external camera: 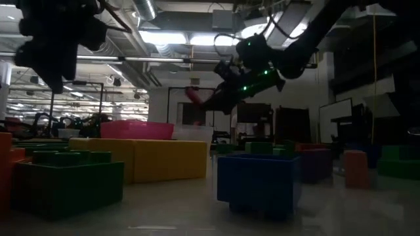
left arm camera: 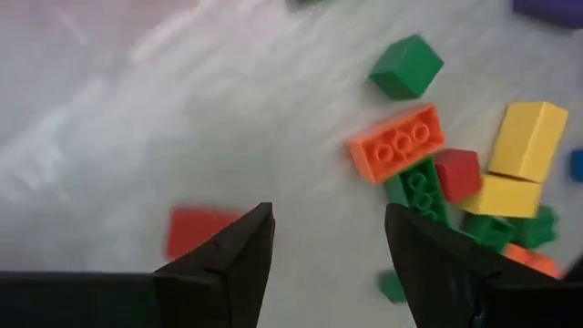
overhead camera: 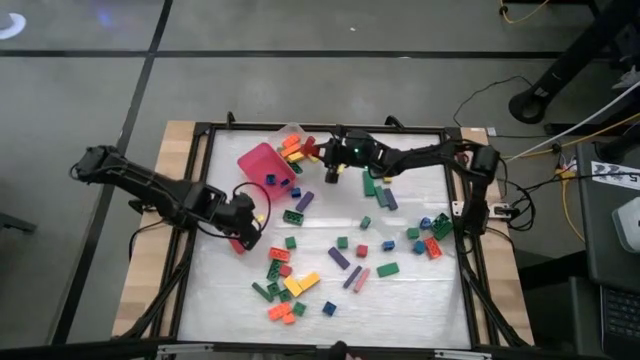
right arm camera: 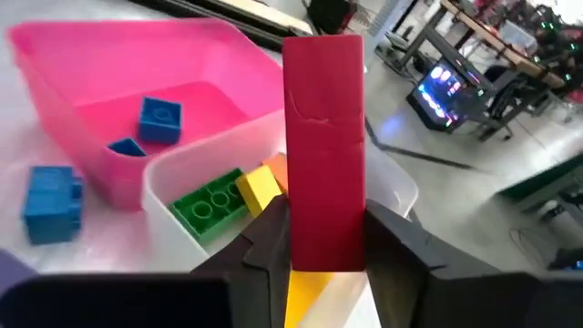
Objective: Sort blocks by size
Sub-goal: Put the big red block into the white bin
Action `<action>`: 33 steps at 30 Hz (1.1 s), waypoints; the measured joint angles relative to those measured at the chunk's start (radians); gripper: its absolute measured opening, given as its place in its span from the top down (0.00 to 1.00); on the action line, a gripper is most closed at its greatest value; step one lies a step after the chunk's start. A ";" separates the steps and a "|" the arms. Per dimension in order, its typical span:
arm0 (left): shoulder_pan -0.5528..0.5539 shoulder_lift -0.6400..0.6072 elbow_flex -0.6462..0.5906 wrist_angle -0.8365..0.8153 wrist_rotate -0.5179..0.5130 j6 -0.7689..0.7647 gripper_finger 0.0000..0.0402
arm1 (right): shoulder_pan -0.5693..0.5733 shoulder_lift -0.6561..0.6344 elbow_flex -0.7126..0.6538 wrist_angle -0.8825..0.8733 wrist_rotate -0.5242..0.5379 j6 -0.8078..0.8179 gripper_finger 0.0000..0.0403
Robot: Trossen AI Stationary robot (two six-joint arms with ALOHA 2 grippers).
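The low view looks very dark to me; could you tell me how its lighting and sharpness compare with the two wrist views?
Low view: backlit by bright ceiling lights, so the right gripper and the blocks show mostly as dark shapes. Left wrist view: evenly lit but soft, the red block beside the open left gripper smeared. Right wrist view: bright and crisp on the long red block, the pink tray and the clear tray.

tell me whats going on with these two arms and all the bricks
The right gripper holds a long red brick above the clear tray, which already has long bricks in it. The pink tray beside it holds small blue ones. The left gripper hovers open over the scattered bricks near a red brick.
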 joint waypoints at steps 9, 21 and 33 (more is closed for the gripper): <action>-0.090 0.004 -0.027 -0.023 0.060 -0.473 0.51 | 0.003 0.054 0.061 0.017 -0.002 0.006 0.60; -0.174 0.044 -0.141 0.003 0.036 -0.960 0.51 | 0.003 0.053 0.136 -0.088 0.035 0.007 0.52; -0.165 0.044 -0.226 0.049 0.008 -1.136 0.51 | 0.004 0.053 0.305 -0.612 0.175 0.007 0.52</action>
